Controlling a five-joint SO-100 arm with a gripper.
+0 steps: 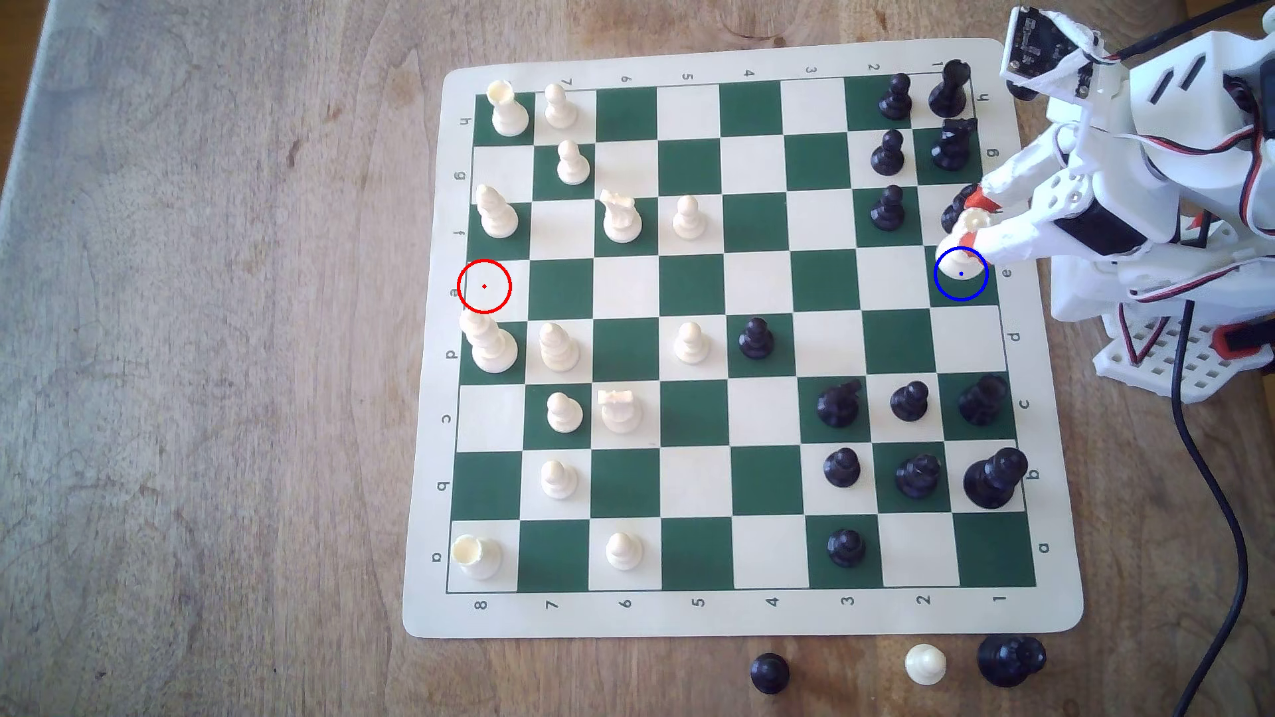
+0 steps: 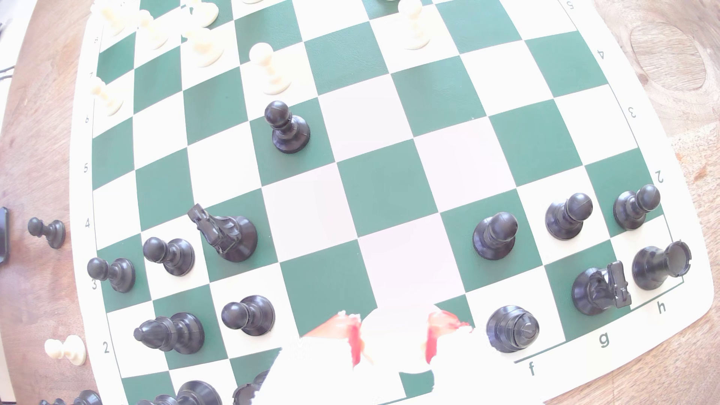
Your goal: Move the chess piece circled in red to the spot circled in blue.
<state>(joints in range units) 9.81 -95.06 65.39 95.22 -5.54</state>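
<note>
- Roll-up chessboard mat [image 1: 742,617], green and cream squares, lies on a brown wooden table [image 1: 207,345]; coordinate letters and numbers are printed on its cream border.
- White robot arm [image 1: 1138,172] with red and black wires reaches in over the board's edge on the exterior view's right, along file 1.
- Gripper [image 1: 974,222], white with orange-red pads, sits over the e1/f1 area. Its fingers [image 1: 980,200] are closed on the crown of the tall cream-white chess piece [image 1: 964,251], one pad on each side.
- That piece's wide round base is inside the thin blue ring with its blue centre dot [image 1: 961,274], on the dark green square at e1, against the board's file-1 edge. Whether the base touches the mat I cannot tell.
- Wrist view: orange-red pads [image 2: 352,342] flank a washed-out white shape [image 2: 393,335]; detail lost to glare.
- Red ring with a red dot [image 1: 484,286] marks a bare cream square at e8, on the opposite edge of the board.
- Just beside the gripper: a black piece on f1 [image 1: 955,207], partly hidden behind the fingers, and a black knight [image 1: 953,145] on g1.
- A tall cream piece with a ridged body [image 1: 490,343] stands on d8, next to the red ring.
- Off the board, beyond the row-a edge: a black pawn [image 1: 769,672], a cream pawn [image 1: 924,663] and a larger black piece [image 1: 1011,660] on the table.
</note>
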